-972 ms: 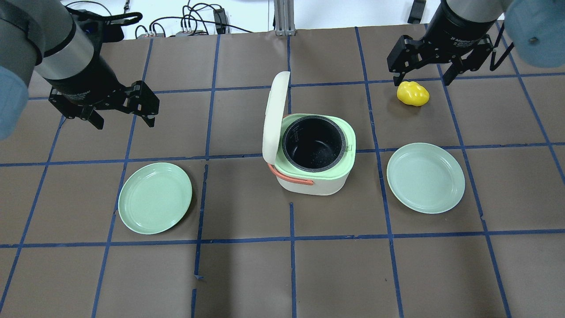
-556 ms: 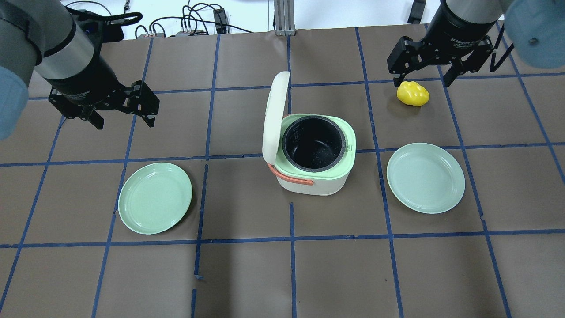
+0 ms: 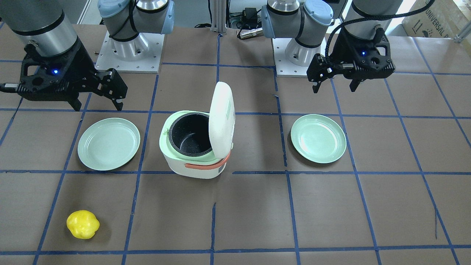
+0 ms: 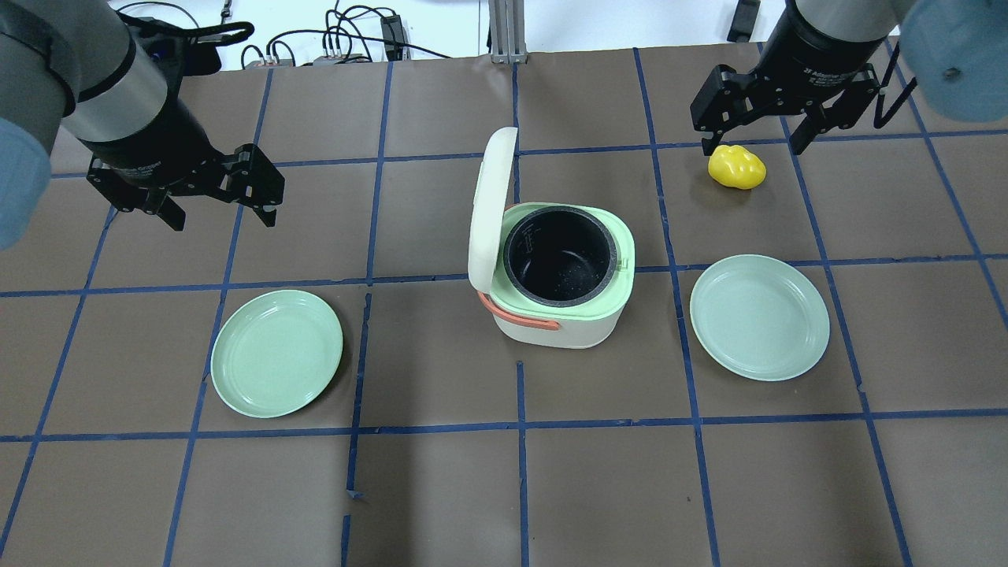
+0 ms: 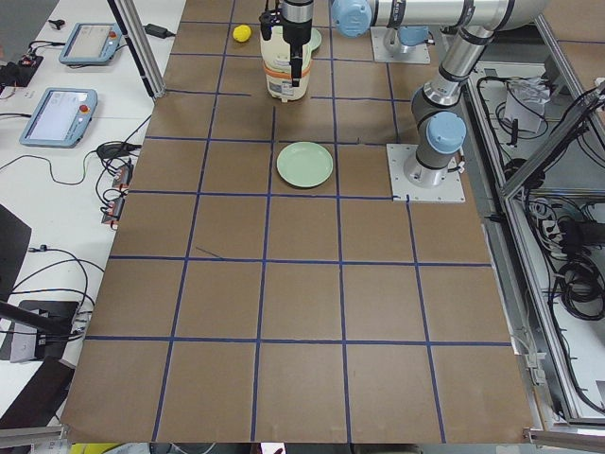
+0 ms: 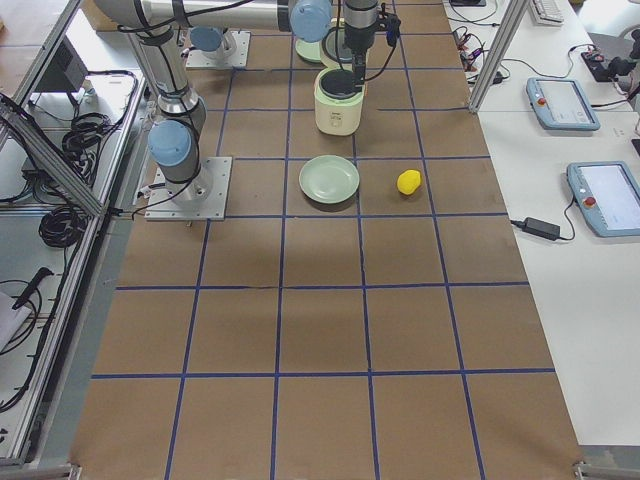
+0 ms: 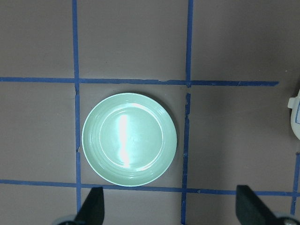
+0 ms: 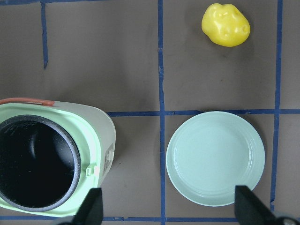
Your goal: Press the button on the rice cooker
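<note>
Shown centrally, the rice cooker [image 4: 563, 319] stands on the desk [image 4: 441, 488], well away from every edge, between a left plate [image 4: 276, 353] and a right plate [image 4: 760, 316]. Its lid [image 4: 490, 209] stands upright on the side towards the robot's left, exposing an empty dark inner pot [image 4: 559, 253]. This suggests either that the lid release has done its work or that another button is meant. No button can be identified with certainty, though a small tab [image 8: 95, 171] sits on the green rim facing the right plate. The left end effector [image 4: 222, 218] hovers above the desk on the robot's left, fingers spread apart and empty. The right end effector [image 3: 98, 106] hovers likewise, fingers apart and holding nothing, high over the right plate's side of the desk. Both are well apart from the cooker, presumably a neutral pose that leaves it unobstructed. A yellow object [image 4: 736, 167] lies towards the edge opposite the robot.
</note>
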Robot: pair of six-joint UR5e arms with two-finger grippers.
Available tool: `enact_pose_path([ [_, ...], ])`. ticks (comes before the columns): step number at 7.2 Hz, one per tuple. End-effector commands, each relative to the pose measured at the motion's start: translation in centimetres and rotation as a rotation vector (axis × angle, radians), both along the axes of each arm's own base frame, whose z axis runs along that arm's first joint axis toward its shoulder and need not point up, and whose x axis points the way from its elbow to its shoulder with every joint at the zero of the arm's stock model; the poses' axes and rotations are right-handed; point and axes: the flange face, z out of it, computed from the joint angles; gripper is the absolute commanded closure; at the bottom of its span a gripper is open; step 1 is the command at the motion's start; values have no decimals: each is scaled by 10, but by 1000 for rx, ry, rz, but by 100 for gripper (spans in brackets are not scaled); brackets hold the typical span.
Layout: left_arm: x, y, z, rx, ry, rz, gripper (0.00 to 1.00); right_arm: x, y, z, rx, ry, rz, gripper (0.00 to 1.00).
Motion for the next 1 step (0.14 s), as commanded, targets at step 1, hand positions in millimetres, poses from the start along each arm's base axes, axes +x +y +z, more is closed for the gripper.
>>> enact_pose_path([
  [1, 0, 0, 0, 0, 0, 0, 0, 0, 0, 0, 1, 0, 0, 0],
])
